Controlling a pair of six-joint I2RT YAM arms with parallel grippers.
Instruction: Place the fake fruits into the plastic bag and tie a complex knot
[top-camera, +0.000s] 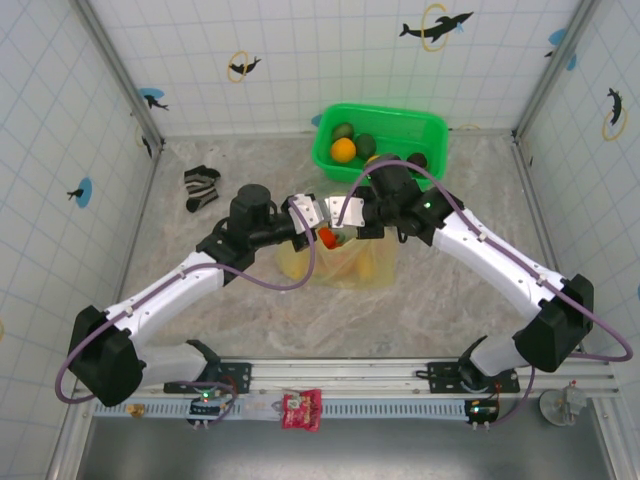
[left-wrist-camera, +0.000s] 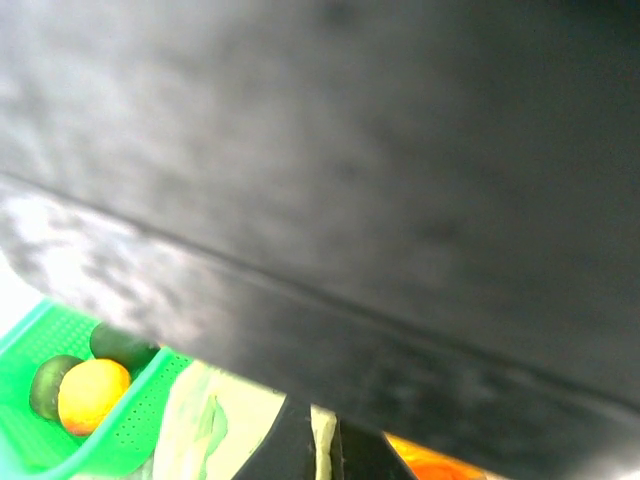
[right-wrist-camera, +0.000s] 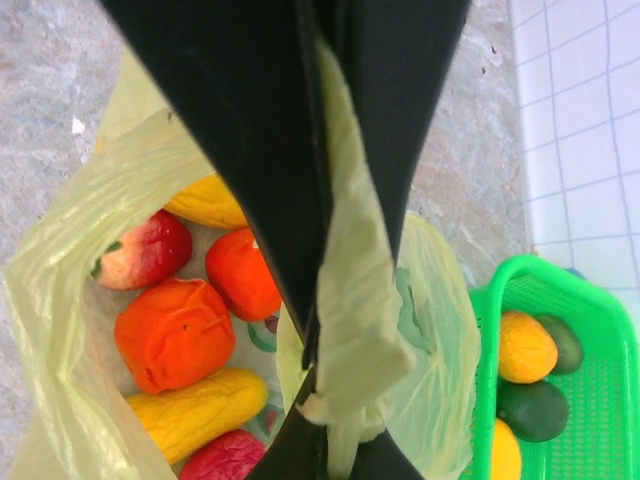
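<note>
Gripping a pulled-up strip of the plastic bag (right-wrist-camera: 50, 310) between closed fingers, the right end effector (right-wrist-camera: 320, 340) hangs over the bag's open mouth, just on the near side of the green basket (top-camera: 430, 120); the left end effector (top-camera: 308, 212) sits just beside it, further from the basket, and its wrist view, though mostly blurred dark, suggests fingers pinched on a pale sliver of the same plastic; the bag rests on the worktop (top-camera: 450, 300) close to the basket's near wall, its mouth gaping, with the fake fruits (right-wrist-camera: 175, 335) lying loose at the bottom, red, orange and yellow; an orange fruit (top-camera: 343, 150) and some dark green ones lie in the basket, so loading looks unfinished, and the right arm is the nearer one to them; the held strip runs upward from the bag rim, so any crossing for a knot would likely swing sideways, parallel to the basket wall; room is tight towards the basket and open away from it; a striped sock (top-camera: 200, 187) lies well apart to the basket's left.
</note>
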